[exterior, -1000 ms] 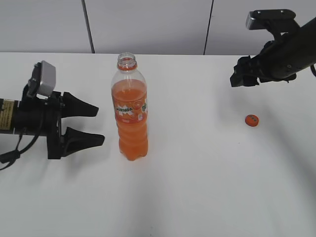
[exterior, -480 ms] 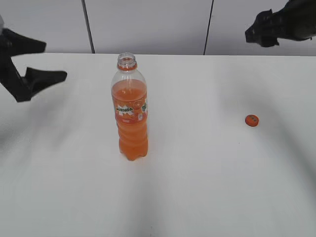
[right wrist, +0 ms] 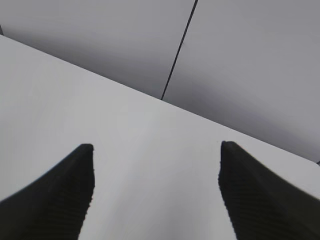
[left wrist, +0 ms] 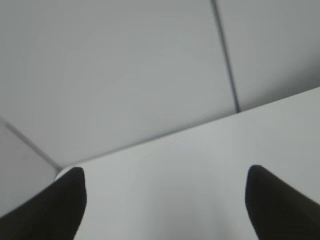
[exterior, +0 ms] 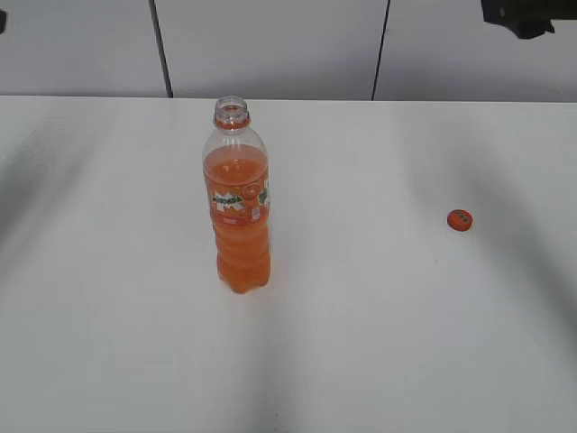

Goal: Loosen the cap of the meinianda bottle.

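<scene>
The meinianda bottle stands upright on the white desk, left of the frame's centre in the exterior view. Its neck is bare and the mouth is uncovered, with only the orange neck ring below the thread. Orange liquid fills it to about the shoulder, and the orange label wraps the middle of the body.

The cap lies flat on the desk at the right of the frame, well apart from the bottle and at about the height of its label. Nothing touches either thing.

In the exterior view, only a dark scrap of the right arm shows at the upper right corner, and a dark sliver sits at the upper left edge.

In the left wrist view, the left pincer is spread wide, its 2 dark fingertips in the lower corners of the frame, holding nothing, with bare desk and grey wall panels beyond. In the right wrist view, the right pincer is likewise spread wide and empty, its ribbed fingertips at the lower left and lower right over the desk edge and wall.
</scene>
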Controlling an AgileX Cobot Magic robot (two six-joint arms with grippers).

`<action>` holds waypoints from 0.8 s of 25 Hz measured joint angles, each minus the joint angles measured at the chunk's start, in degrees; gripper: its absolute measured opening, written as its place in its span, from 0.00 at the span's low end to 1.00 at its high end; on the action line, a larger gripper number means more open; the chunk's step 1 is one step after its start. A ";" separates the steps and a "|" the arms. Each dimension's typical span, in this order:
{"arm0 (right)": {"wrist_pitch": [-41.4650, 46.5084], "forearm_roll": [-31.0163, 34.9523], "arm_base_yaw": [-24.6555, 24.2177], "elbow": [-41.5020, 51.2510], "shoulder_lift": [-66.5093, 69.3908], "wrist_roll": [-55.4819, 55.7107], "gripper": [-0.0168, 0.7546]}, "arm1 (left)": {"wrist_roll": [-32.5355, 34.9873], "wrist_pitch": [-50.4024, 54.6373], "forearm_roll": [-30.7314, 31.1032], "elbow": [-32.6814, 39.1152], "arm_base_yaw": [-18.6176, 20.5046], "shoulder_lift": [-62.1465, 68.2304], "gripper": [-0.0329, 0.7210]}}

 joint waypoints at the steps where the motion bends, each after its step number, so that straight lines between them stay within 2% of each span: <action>1: 0.00 -0.05 0.00 0.00 -0.52 0.42 0.78 | 0.00 3.55 -1.51 -0.08 0.04 -0.20 0.82; 5: 0.77 0.14 -0.45 -0.08 -2.51 1.39 0.78 | 0.00 19.48 -7.38 -0.20 -0.07 -0.42 0.82; 8: 5.50 0.15 -2.35 -0.97 -3.24 3.24 0.78 | 1.94 27.02 -13.83 -0.20 -0.19 -1.12 0.82; 11: 13.18 0.07 -4.80 -2.64 -3.24 5.20 0.78 | 13.35 30.36 -25.59 -0.20 -0.29 -3.32 0.82; 16: 22.90 0.01 -5.36 -3.98 -3.24 7.82 0.78 | 37.08 37.09 -47.75 -0.36 -0.42 -7.17 0.81; 18: 26.94 0.01 -5.36 -4.74 -3.24 8.30 0.78 | 44.94 40.88 -54.01 -0.36 -0.42 -7.85 0.81; 20: 30.22 -0.43 -5.36 -5.76 -3.24 8.56 0.78 | 49.25 44.11 -58.48 -0.58 -0.42 -8.30 0.81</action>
